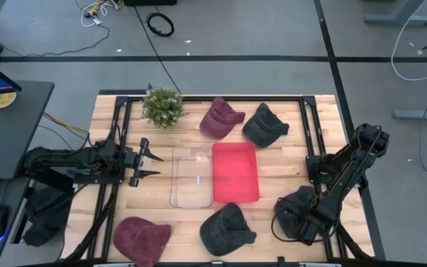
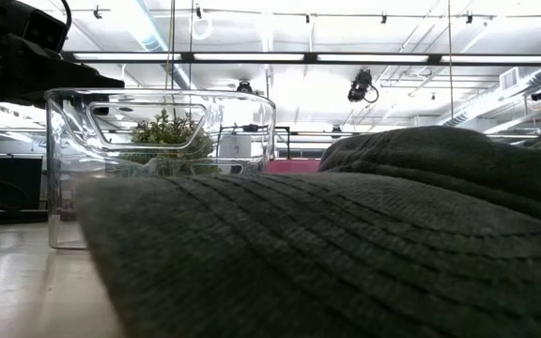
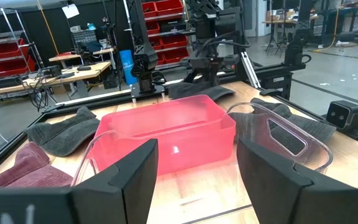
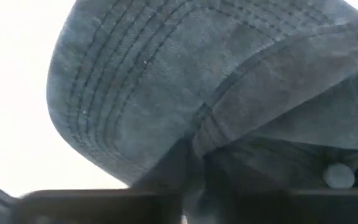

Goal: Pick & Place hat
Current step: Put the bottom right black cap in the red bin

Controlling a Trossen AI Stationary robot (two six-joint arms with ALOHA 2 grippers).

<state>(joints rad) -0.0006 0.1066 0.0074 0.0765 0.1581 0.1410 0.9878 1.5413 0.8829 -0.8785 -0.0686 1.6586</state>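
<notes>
Nearest the front edge of the slatted wooden worktop (image 1: 273, 178) lie three caps: a maroon fabric cap (image 1: 141, 239) at the front left corner, a dark grey corduroy cap (image 1: 227, 228) at the front centre, and a second dark grey fabric cap (image 1: 296, 211) toward the front right. The right gripper (image 1: 301, 221) is down on this last cap, its fingers drawn together on the fabric. The right wrist view is filled by the cap's stitched brim (image 4: 135, 93) and crown; the fingertips themselves are hidden in the cloth. In the low view the front-centre cap (image 2: 346, 253) fills the lower foreground, and the clear plastic bin (image 2: 158, 141) shows past it at the left.

At mid-worktop the clear bin (image 1: 192, 176) and a red plastic bin (image 1: 235, 172) stand side by side, touching. The left gripper (image 1: 148, 164) waits near the left edge, fingers (image 3: 129, 174) spread apart, holding nothing, aimed at the bins.

Along the back edge stand a small green potted plant (image 1: 162, 106), a maroon cap (image 1: 220, 117) and a dark grey cap (image 1: 264, 124).

Beyond the worktop are a grey floor (image 1: 258, 30) with loose cables, and shelving with red storage boxes (image 3: 160, 12).
</notes>
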